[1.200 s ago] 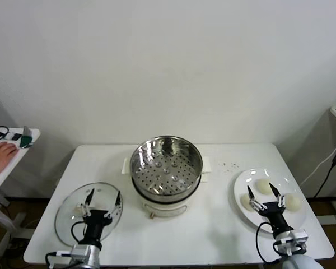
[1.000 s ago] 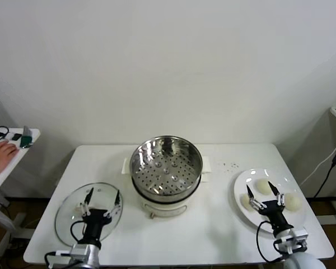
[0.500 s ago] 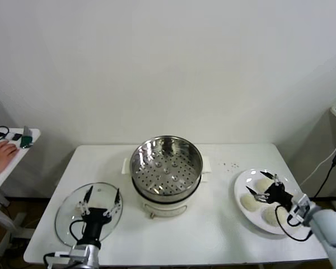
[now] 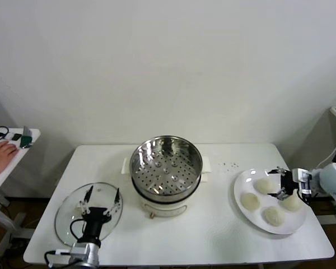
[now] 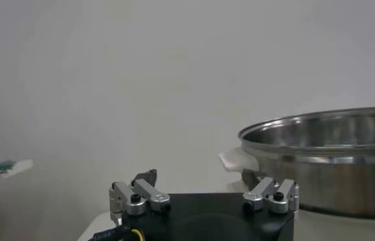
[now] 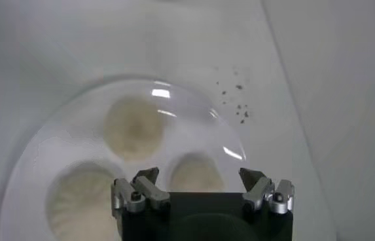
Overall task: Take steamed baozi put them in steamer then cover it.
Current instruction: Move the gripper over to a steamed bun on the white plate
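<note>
Four cream-white baozi lie on a white plate [image 4: 239, 188] at the table's right: one at the back [image 4: 263, 185], one on the left [image 4: 250, 200], one in front [image 4: 273, 215], one on the right [image 4: 293, 203]. My right gripper [image 4: 273, 183] reaches in from the right, open, with its jaws either side of the back baozi [image 6: 197, 171]. Two more baozi [image 6: 133, 128] [image 6: 76, 200] show in the right wrist view. The steel steamer [image 4: 167, 168] stands empty at the centre. The glass cover [image 4: 67, 216] lies at the front left. My left gripper [image 4: 103, 193] hovers open over it.
Dark crumbs [image 4: 231, 165] lie on the table between steamer and plate. A person's hand [image 4: 0, 154] rests on a small side table at the far left. The left wrist view shows the steamer's wall [image 5: 324, 157] to the right of that gripper [image 5: 200, 180].
My right arm has swung from the table's front edge to the right side; its gripper now points left over the plate. All four baozi now show. The left arm has not moved.
</note>
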Robot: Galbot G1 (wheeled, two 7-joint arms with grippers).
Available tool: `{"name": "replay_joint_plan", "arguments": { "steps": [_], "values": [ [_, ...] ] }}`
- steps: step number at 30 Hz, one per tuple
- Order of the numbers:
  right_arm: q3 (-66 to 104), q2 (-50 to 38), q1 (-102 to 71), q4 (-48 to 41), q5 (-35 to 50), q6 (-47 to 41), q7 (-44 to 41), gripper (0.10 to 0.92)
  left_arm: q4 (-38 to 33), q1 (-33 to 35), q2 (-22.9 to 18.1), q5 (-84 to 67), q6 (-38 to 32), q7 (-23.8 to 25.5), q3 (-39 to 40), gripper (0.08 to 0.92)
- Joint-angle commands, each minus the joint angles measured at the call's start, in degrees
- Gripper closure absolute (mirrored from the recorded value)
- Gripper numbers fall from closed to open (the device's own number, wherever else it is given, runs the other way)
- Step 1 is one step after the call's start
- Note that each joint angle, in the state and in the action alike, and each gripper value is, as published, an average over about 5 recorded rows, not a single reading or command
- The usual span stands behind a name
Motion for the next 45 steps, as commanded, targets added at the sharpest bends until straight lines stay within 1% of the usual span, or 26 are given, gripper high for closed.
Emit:
{"name": "replay_joint_plan", "arguments": {
  "steps": [1,7,18,24,37,40,45],
  "values": [
    [-29.8,3.7,26.8,-13.8,-3.9,1.1,-7.5,0.203,0.5,-0.4,0.3,-0.6,0.7,-0.1,0.0,0.177],
    [-36.6,8.4,29.7,-18.2,-3.8,1.9,-7.8,0.203,0.5,-0.9,1.0,-1.7,1.1,0.1,-0.3,0.177],
    [-36.3,14.7,28.2,-24.1,-6.1,4.6,-7.7,0.203,1.0,-0.6,1.1,-1.7,0.6,1.0,-0.6,0.177],
    [-34.8,16.6,27.3,-26.3,-7.4,5.9,-7.3,0.203,1.4,-0.5,1.0,-1.7,0.3,0.7,-0.8,0.177],
    [-35.0,17.9,27.0,-28.2,-8.5,7.5,-7.5,0.203,1.7,-0.4,1.0,-1.8,0.1,0.3,-1.2,0.177],
    [-35.0,18.1,27.0,-28.3,-9.0,7.9,-7.5,0.212,1.7,-0.3,0.9,-1.8,0.1,0.2,-1.2,0.177],
    [-35.0,18.0,27.0,-28.3,-9.3,8.8,-7.7,0.268,1.6,-0.1,0.8,-1.8,0.1,-0.1,-1.2,0.177]
  ]
}}
